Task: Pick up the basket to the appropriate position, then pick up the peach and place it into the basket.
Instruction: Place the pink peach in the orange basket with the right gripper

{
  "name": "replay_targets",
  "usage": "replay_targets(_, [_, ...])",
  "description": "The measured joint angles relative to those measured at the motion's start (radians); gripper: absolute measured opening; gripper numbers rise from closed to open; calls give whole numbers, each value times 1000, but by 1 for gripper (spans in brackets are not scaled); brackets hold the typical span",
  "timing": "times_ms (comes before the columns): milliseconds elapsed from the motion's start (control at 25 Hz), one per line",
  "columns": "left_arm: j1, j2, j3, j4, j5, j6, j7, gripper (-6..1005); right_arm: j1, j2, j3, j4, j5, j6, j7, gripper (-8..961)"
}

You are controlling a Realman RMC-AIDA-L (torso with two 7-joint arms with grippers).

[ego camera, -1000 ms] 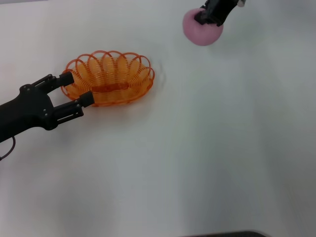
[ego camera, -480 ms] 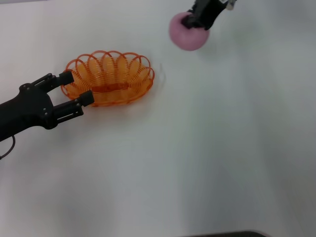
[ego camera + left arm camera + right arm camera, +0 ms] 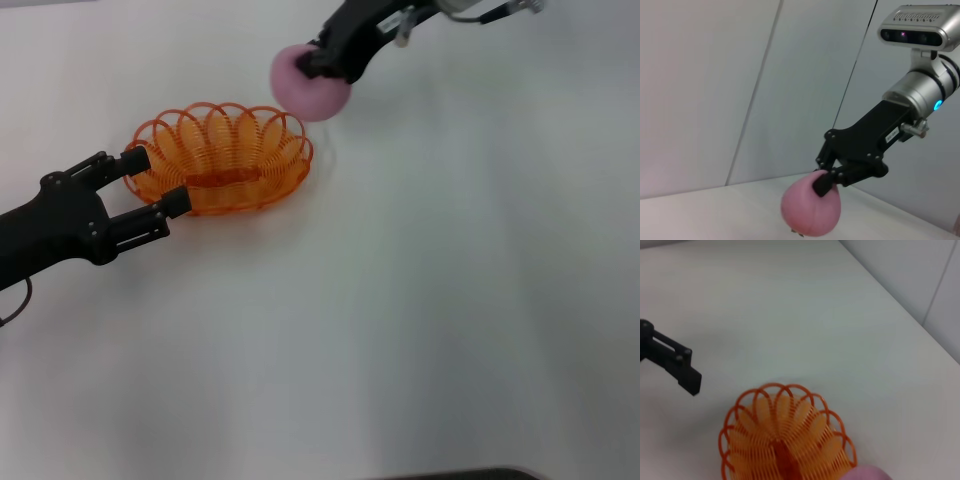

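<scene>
The basket [image 3: 220,158] sits on the white table [image 3: 420,300], nothing in it. Left gripper [image 3: 157,181] is spread, fingers in the air by basket's left end, w/o pinching it. Right gripper [image 3: 318,62] pinches the peach [image 3: 308,88] from above, held in air just beside basket's far right rim. Vs. 1 s ago, peach has moved left toward basket; basket and left gripper are unchanged.

text: none legible — labels: none | brands, numbers, signs: none readable
</scene>
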Motion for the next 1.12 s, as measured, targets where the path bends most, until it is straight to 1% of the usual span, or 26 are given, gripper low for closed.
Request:
replay_targets(360, [2, -3, 1, -4, -2, -12, 1, 843, 37, 7, -115, 162, 154, 160, -62, 67])
replay_targets(560, [0, -3, 3, -13, -2, -24, 1, 844, 56, 7, -131, 231, 216, 195, -106, 69])
replay_targets(1120, [-7, -1, 5, -17, -2, -37, 1, 844, 73, 8, -145, 266, 237, 207, -112, 74])
